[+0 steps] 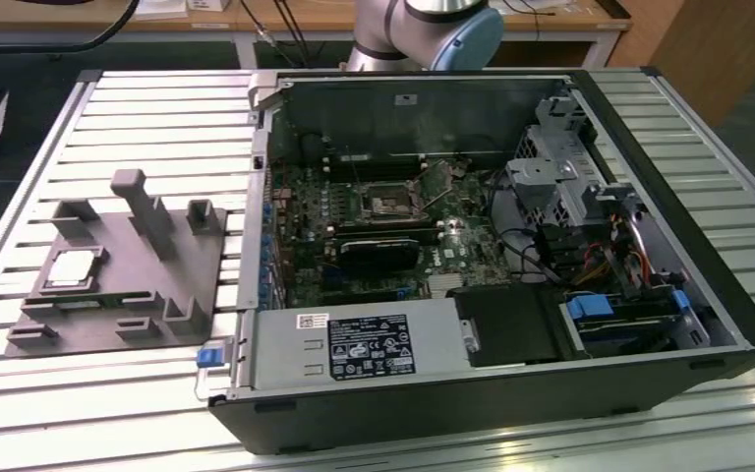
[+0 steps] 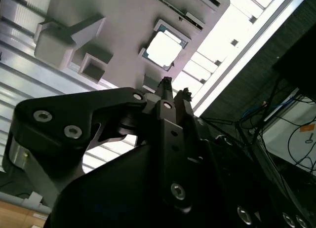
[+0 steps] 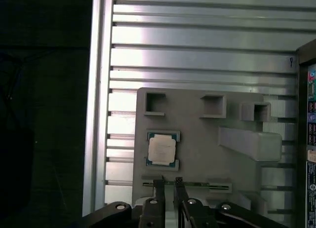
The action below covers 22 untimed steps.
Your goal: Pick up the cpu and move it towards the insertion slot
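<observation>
Your cpu (image 1: 70,267) lies untouched in the grey fixture (image 1: 109,285), at 9 o'clock from the computer case (image 1: 391,418); lifting and carrying remain. The end effector (image 3: 170,181) hovers near it, narrow and empty. The exterior view gives you the socket (image 1: 388,204); both wrist views show the fingertips.

Slatted, seemingly metal table (image 1: 63,393) bears fixture (image 1: 115,287), computer case (image 1: 483,398).
</observation>
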Motion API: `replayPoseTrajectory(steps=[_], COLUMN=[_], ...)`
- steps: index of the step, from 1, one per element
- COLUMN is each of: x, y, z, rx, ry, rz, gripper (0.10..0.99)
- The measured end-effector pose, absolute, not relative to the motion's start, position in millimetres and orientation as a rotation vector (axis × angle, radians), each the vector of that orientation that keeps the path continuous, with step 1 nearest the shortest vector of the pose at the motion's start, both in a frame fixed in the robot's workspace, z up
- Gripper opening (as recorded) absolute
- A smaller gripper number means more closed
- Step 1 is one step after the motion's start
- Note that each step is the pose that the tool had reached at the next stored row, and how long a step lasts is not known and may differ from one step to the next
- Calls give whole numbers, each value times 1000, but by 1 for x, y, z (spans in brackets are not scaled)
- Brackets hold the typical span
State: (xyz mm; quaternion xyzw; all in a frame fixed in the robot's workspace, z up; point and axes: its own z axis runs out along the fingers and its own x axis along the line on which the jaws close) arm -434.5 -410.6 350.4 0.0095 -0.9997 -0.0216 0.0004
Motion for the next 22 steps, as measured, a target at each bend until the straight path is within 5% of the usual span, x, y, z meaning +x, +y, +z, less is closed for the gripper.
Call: replayPoseTrajectory(steps=[5,11,22], x=[-435,-435,-434], y=[-411,-411,-411], z=[345,336,324], rx=[30,30,30], ry=[-3140,-3140,-3140], rz=[-74,-75,-79], gripper=[412,592,592])
